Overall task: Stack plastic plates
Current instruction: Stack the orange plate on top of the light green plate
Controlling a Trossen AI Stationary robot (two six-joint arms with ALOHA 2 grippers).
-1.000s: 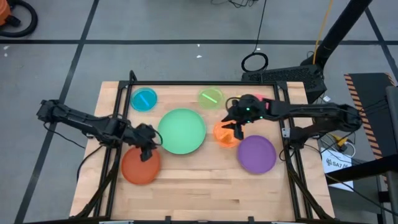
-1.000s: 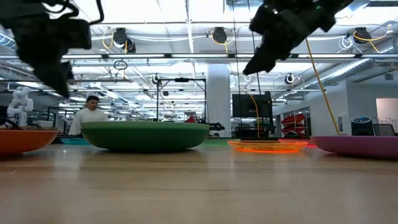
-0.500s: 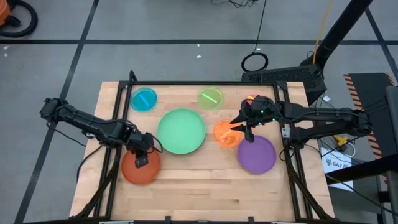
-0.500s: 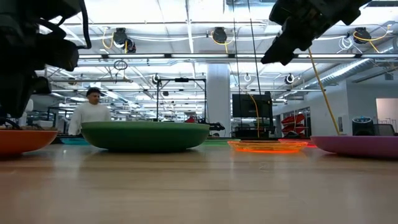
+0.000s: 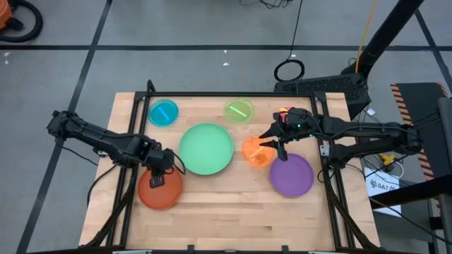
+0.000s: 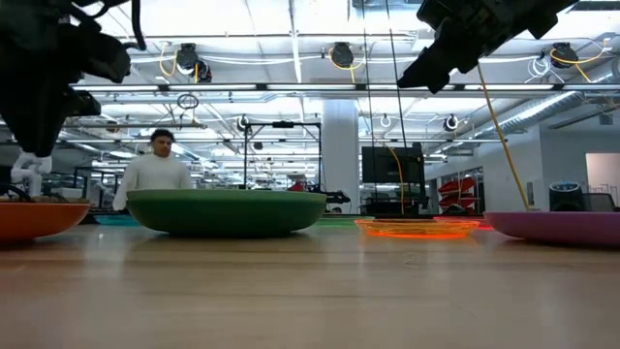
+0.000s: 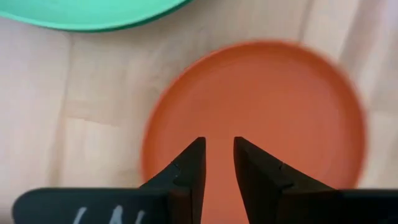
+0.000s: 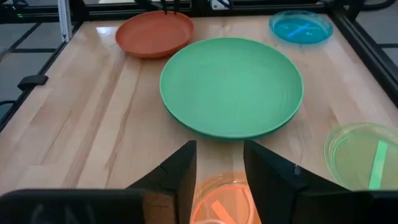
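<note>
My left gripper (image 5: 156, 179) (image 7: 219, 146) hovers over the brown-orange plate (image 5: 159, 190) (image 7: 261, 112) at the table's near left. Its fingers are a narrow gap apart and touch nothing. The mint plate (image 5: 206, 148) (image 8: 231, 86) lies mid-table. My right gripper (image 5: 271, 146) (image 8: 219, 152) is open, high above the small orange plate (image 5: 254, 152) (image 6: 417, 228). The purple plate (image 5: 292, 174) sits flat at the near right. The blue plate (image 5: 164, 113) and the lime plate (image 5: 239, 110) lie by the far edge. The pink plate (image 5: 285, 111) is mostly hidden by the right arm.
A black metal frame (image 5: 212, 94) runs round the tabletop's edges. Bare wood lies along the near edge (image 5: 226, 219). In the low view a person (image 6: 155, 174) stands in the room beyond the table.
My left gripper has moved from beside the mint plate toward the table's near edge and now hangs over the brown-orange plate. My right gripper has shifted toward the table's right and risen a little above the small orange plate. No plate has moved.
</note>
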